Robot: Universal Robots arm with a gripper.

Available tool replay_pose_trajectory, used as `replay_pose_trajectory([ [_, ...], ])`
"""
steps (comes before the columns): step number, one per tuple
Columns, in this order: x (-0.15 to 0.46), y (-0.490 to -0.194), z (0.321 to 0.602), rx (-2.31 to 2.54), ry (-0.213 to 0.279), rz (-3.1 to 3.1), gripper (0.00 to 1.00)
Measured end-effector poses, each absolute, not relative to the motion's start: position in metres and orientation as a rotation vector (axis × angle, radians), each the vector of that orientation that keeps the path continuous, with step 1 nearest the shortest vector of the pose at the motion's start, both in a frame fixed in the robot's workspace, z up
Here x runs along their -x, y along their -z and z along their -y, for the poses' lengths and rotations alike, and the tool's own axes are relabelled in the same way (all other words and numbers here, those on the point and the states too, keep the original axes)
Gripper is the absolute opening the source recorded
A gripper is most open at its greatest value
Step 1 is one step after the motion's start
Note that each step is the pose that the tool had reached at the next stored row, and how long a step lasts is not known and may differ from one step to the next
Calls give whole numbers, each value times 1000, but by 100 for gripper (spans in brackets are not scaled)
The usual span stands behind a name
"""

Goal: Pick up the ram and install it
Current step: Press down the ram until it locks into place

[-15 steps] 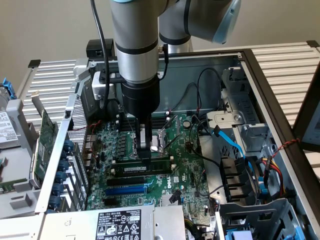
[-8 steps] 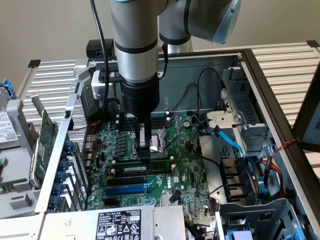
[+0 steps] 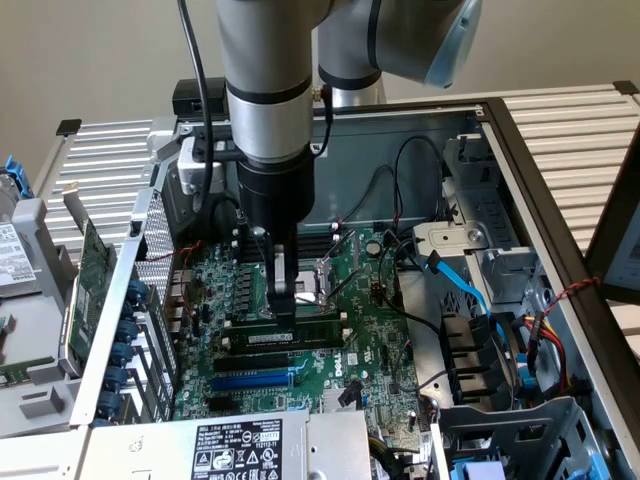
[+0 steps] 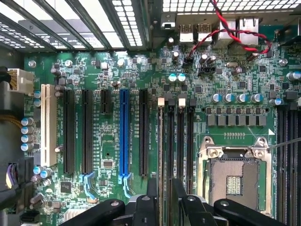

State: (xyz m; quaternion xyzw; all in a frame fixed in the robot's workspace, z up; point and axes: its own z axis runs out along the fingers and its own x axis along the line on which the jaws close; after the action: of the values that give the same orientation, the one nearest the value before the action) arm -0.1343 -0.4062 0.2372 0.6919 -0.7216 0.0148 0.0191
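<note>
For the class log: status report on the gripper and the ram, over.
Gripper down over the motherboard, shut on the ram. Ram edge-on at the memory slots, seating unclear. Nothing blocking the slots.

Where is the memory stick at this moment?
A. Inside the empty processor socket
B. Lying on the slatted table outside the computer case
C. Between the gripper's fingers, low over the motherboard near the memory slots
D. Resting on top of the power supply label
C: in the exterior view the gripper reaches down into the open case and the memory stick sits at its fingertips, just above the motherboard.
</note>
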Motion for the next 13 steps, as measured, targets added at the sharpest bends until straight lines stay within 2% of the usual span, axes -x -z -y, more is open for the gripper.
replay_pose_trajectory([
  [4,135,-240,406,-2145,-30,2237,25],
  [6,135,-240,406,-2143,-25,2235,12],
  [13,135,-240,407,-2140,-24,2236,11],
])
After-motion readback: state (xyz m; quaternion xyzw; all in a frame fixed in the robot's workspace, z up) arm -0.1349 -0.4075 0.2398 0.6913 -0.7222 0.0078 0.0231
